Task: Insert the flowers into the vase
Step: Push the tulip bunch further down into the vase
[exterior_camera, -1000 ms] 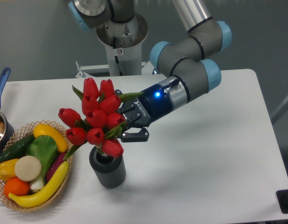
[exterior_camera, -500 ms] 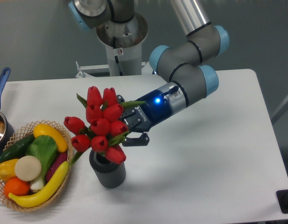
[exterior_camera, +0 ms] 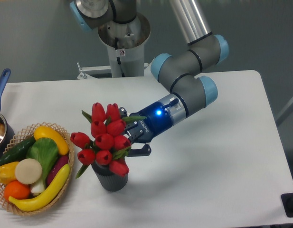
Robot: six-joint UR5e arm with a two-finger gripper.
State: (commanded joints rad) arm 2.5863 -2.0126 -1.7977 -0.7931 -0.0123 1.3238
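Flowers (exterior_camera: 104, 140), red tulip bunch w/ green leaves, lower-left of centre, sitting right on top of vase (exterior_camera: 109, 176); stems go down into its mouth, buds lean a bit left. Vase = dark ribbed cylinder, upright on white table (exterior_camera: 217, 171). Claw (exterior_camera: 135, 141) comes in from the right, just beside the bunch at bud/stem level; fingers look clamped on the flowers but the contact is hidden by buds, can't tell for sure. Blue light on wrist, arm (exterior_camera: 184, 90) runs up to top centre. Far left: wicker basket (exterior_camera: 23, 134) w/ toy veg, near the vase, not touching. Pot w/ blue handle (exterior_camera: 1, 85) at left edge.
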